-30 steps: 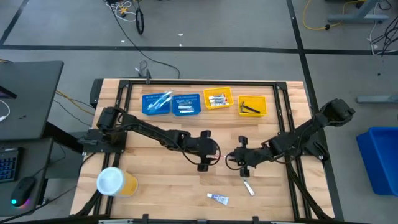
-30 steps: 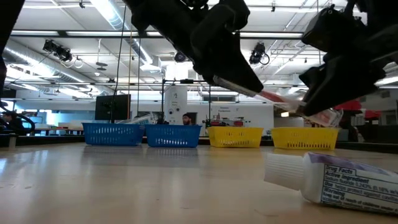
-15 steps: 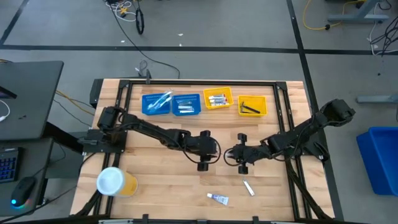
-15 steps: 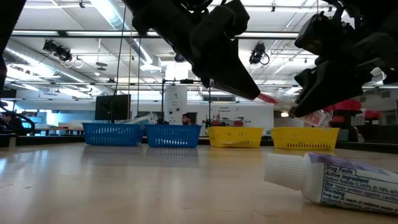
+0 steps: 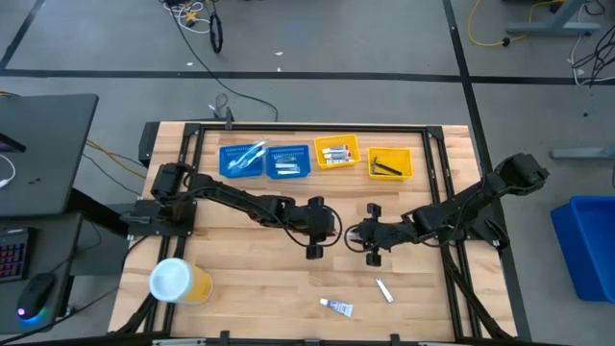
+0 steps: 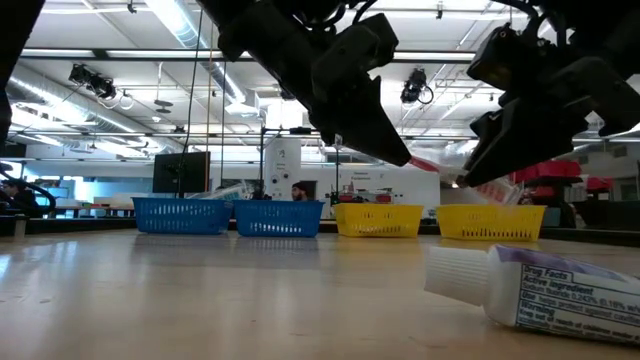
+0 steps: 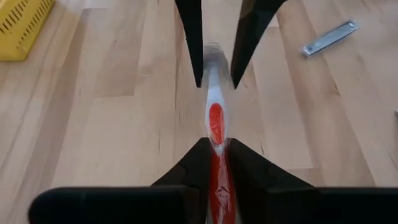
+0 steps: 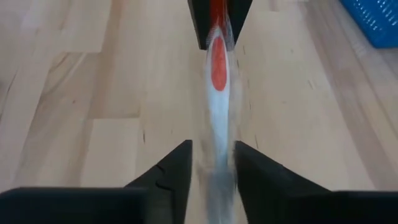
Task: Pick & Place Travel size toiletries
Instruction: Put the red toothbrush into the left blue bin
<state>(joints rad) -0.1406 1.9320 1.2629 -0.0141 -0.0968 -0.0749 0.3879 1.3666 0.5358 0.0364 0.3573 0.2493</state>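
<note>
A red-and-white toothbrush [image 5: 345, 234] in a clear wrapper hangs above the table's middle, between my two grippers. My left gripper [image 7: 216, 142] comes from the left and is shut on the red handle. My right gripper [image 8: 213, 144] faces it from the right. It is open, with a finger on either side of the brush's white head end [image 8: 217, 124]. A white toothpaste tube [image 5: 337, 308] and a small silvery item [image 5: 384, 289] lie flat on the table nearer the front edge. My left gripper pinches the toothbrush's red handle end [image 7: 217, 163] between its two fingers. The fingers slant down, come from the table's left and lie along the brush. The brush sticks out ahead of them, lifted clear of the table. My right gripper's fingers [image 7: 194, 56] flank the white end; whether they touch the wrapper I cannot tell.
Two blue trays [image 5: 242, 160] [image 5: 287, 160] and two yellow trays [image 5: 336, 152] [image 5: 390, 163] stand in a row along the far edge, holding small items. A yellow tub with a white lid [image 5: 178, 281] stands at the near left.
My right gripper has moved a little toward the table's left with the toothbrush. The brush's red handle now sits between my left gripper's fingers, which have taken hold of it. The brush has stayed clear of the table.
</note>
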